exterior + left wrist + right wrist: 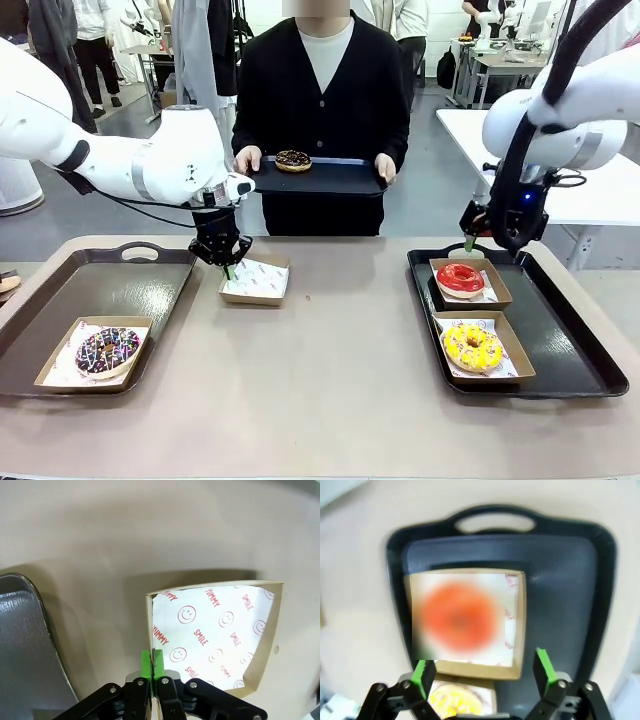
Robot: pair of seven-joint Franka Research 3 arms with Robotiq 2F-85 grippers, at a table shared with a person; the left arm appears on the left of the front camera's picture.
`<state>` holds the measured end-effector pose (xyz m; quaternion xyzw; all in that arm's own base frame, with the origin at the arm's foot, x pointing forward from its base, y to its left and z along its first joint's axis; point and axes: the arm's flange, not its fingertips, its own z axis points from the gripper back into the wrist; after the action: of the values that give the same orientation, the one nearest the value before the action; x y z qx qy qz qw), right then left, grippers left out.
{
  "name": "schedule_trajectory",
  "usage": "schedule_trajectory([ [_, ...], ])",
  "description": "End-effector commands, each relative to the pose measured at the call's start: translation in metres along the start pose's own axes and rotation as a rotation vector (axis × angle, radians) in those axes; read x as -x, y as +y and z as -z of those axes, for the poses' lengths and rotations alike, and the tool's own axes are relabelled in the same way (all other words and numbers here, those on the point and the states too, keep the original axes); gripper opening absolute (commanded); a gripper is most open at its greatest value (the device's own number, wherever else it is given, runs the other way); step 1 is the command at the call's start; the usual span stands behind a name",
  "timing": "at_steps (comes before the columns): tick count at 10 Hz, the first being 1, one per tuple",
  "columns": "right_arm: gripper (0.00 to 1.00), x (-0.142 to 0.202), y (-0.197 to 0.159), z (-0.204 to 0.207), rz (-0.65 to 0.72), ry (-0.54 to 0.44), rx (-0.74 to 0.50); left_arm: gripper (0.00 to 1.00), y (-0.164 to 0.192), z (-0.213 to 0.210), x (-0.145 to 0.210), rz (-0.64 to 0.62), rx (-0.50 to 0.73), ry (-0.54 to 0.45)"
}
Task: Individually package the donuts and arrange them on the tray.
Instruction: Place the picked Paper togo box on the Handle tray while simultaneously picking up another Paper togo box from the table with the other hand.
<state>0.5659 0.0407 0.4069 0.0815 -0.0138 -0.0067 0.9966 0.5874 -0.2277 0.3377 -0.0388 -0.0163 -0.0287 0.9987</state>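
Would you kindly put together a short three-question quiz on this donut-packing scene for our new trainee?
1. True or false: the left gripper is shut on the wall of the empty box.
2. Which donut sits in the box nearest the right gripper? A) yellow B) red C) chocolate
3. Fill in: the person holds a tray carrying one ____ donut.

Key: 1 true; 2 B, the red donut; 3 chocolate.

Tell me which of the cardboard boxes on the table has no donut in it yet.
The box between the two trays, with its edge pinched by the left gripper. It holds only printed paper; the other three boxes each hold a donut.
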Motion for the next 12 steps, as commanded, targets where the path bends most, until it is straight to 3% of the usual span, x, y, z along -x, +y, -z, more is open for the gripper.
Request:
schedule_trajectory([
  [1,1.0,0.054,-0.021,-0.042,-0.104,-0.058,-0.249,0.0,-0.002,-0.035,0.002,0.037,0.021,0.022],
  [4,1.0,0.117,-0.094,-0.102,-0.09,-0.193,-0.569,0.0,-0.013,-0.094,0.002,0.077,0.027,-0.039],
  [6,1.0,0.159,-0.148,-0.115,-0.024,-0.245,-0.756,0.0,-0.024,-0.132,0.006,0.081,0.015,-0.062],
  [9,1.0,0.2,-0.232,-0.101,0.064,-0.273,-0.913,0.0,-0.034,-0.164,-0.004,0.084,0.022,-0.094],
  [12,1.0,0.224,-0.292,-0.07,0.119,-0.246,-1.048,0.0,-0.041,-0.173,-0.016,0.058,0.008,-0.083],
])
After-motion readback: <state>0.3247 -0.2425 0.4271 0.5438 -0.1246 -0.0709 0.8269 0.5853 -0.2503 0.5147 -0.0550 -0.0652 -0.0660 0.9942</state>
